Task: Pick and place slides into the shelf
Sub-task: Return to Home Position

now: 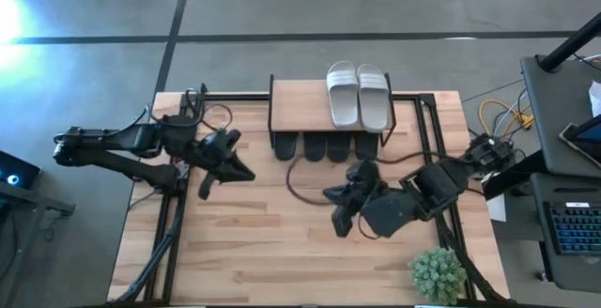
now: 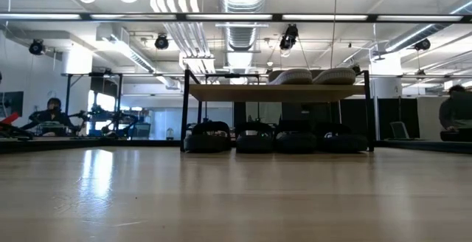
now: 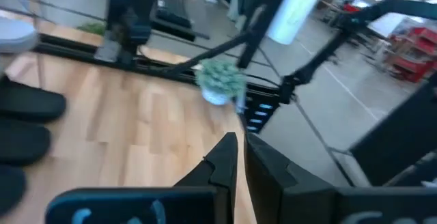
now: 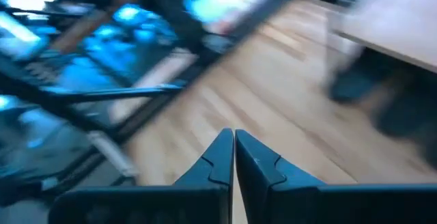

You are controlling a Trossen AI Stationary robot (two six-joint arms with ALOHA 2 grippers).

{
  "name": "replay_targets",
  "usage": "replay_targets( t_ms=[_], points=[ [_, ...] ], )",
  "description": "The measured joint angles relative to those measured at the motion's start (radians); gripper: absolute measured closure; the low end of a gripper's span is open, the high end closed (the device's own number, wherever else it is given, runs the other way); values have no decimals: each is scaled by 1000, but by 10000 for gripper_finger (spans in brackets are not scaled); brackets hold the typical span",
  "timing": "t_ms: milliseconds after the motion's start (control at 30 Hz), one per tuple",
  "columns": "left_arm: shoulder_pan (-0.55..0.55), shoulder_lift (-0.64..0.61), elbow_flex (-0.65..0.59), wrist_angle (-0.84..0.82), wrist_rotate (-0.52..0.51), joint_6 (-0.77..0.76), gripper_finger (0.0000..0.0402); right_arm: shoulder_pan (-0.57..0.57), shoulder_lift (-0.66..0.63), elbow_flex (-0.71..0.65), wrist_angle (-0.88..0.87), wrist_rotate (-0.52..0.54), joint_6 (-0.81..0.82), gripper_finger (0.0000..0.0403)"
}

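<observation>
Two white slides (image 1: 358, 95) are set on top of the shelf (image 1: 299, 109) and four black slides (image 1: 327, 146) are lined up beneath it, while the left gripper (image 3: 237, 142) and right gripper (image 4: 233, 136) are held pinched closed, empty, over the table (image 1: 244, 252).

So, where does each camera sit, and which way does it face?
High: above the table, straight down on left arm, right arm and shelf.
Low: table height, facing the shelf; no arm shows.
Left wrist: past the shut left gripper toward the plant.
Right wrist: past the shut right gripper along the table.
High and low share the white slides atop the shelf.
</observation>
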Motion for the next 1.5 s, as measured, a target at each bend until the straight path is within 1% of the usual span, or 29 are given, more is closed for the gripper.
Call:
replay_targets(
  t_ms=[100,167,233,267,333,400,500,567,633,700,767,833,900,1000,1067,1100,1167,1233,1267,1300,1333,1400,1433,1500],
  points=[
    [-18,-31,-3,-38,-1,-50,388,0,-4,-50,227,-106,-158,394],
    [-51,-44,-12,-30,4,-42,388,-11,-4,-119,415,-207,-262,394],
    [-100,-63,-38,-3,44,-42,388,-36,-5,-211,608,-312,-356,394],
    [-125,-73,-62,43,59,-54,388,-54,-10,-262,703,-361,-395,394],
    [-171,-98,-136,188,60,-90,388,-102,-27,-370,863,-441,-440,394],
    [-209,-116,-233,392,53,-119,388,-140,-69,-478,930,-470,-448,394],
    [-206,-138,-366,618,62,-132,388,-179,-184,-622,931,-479,-422,394],
    [-169,-160,-404,662,55,-132,388,-200,-297,-711,933,-486,-430,394],
    [-118,-192,-408,651,66,-127,388,-221,-421,-795,930,-487,-455,394],
    [-64,-230,-403,611,115,-118,388,-242,-537,-886,928,-480,-473,394],
    [-16,-271,-399,554,147,-77,388,-258,-644,-983,914,-479,-484,394],
    [29,-315,-398,491,147,-33,388,-264,-748,-1077,914,-482,-499,394],
    [67,-351,-401,450,137,-23,388,-266,-853,-1163,920,-489,-502,394],
    [102,-380,-422,400,109,27,388,-268,-992,-1280,923,-493,-526,394],
    [112,-412,-439,373,67,49,388,-267,-1079,-1347,932,-501,-541,394],
    [116,-436,-447,352,28,51,388,-266,-1123,-1374,937,-504,-554,394],
    [121,-477,-456,291,-119,5,388,-266,-1200,-1419,936,-507,-589,394],
    [120,-511,-462,212,-272,-92,388,-267,-1267,-1459,936,-506,-627,394],
    [121,-524,-469,197,-324,-113,388,-267,-1297,-1475,931,-506,-645,394],
    [121,-538,-480,208,-347,-91,388,-267,-1325,-1488,930,-506,-665,394],
    [120,-549,-495,242,-333,-38,388,-267,-1351,-1501,935,-506,-685,394],
    [120,-573,-534,324,-218,80,388,-266,-1399,-1526,937,-506,-712,394],
    [120,-586,-551,350,-169,115,388,-266,-1418,-1539,940,-505,-719,394],
    [120,-617,-589,376,-141,129,388,-266,-1453,-1569,935,-504,-730,394]
  ],
)
